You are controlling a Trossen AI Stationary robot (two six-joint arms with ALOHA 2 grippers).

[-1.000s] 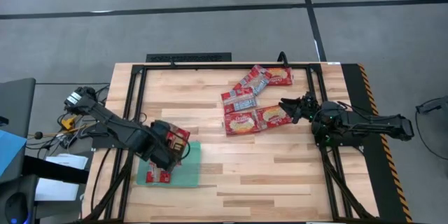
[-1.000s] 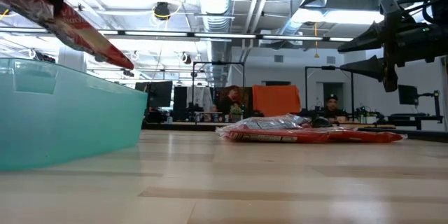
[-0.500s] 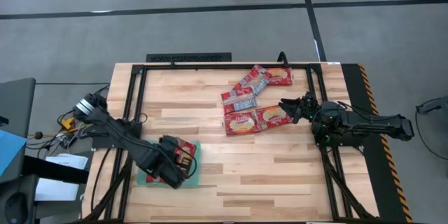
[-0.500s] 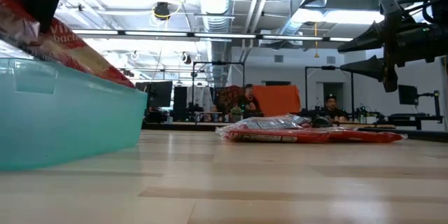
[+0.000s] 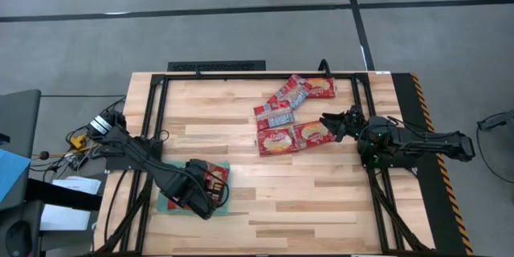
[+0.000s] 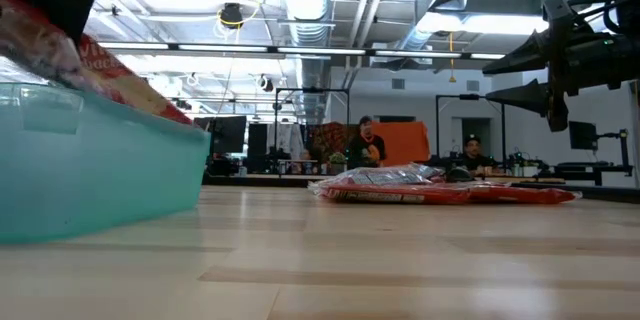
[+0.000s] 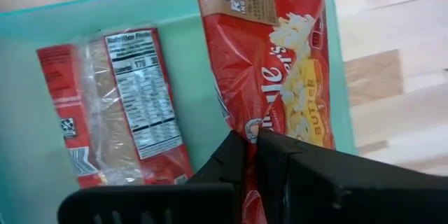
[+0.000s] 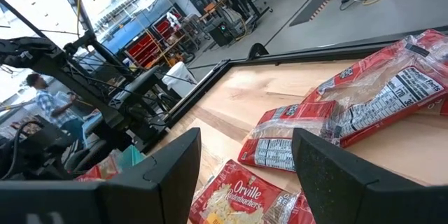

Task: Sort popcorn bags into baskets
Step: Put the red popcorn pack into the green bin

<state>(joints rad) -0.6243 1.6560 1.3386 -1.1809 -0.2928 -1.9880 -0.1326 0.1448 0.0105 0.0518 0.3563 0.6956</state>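
My left gripper (image 5: 197, 193) is shut on a red popcorn bag (image 7: 280, 77), low over the teal tray (image 5: 222, 202) at the table's near left. The bag also shows in the high view (image 5: 214, 178) and rises above the tray's wall (image 6: 100, 170) in the low view (image 6: 115, 72). Another bag (image 7: 119, 108) lies flat on the tray's floor, label side up. Several bags (image 5: 289, 116) lie in a loose pile at the table's far right. My right gripper (image 5: 328, 122) is open and empty just right of that pile, above the table (image 8: 245, 175). My left gripper pinches the end of the popcorn bag nearest to it (image 7: 246, 127) between its two fingers. The fingers slant down from above and lie along the bag. The bag stretches away from the fingers, picture side up, along the tray's right wall (image 7: 334, 56). It is tilted, with its far end lower.
The pile also shows in the low view (image 6: 430, 192) and the right wrist view (image 8: 371, 105). A black frame (image 5: 217, 67) runs round the table top. Bare wood lies between the tray and the pile. People stand in the room beyond the table.
My left gripper has gone down and toward the table's near edge, carrying the bag from above the tray down into it. The bag has tipped flatter and sunk behind the tray's wall.
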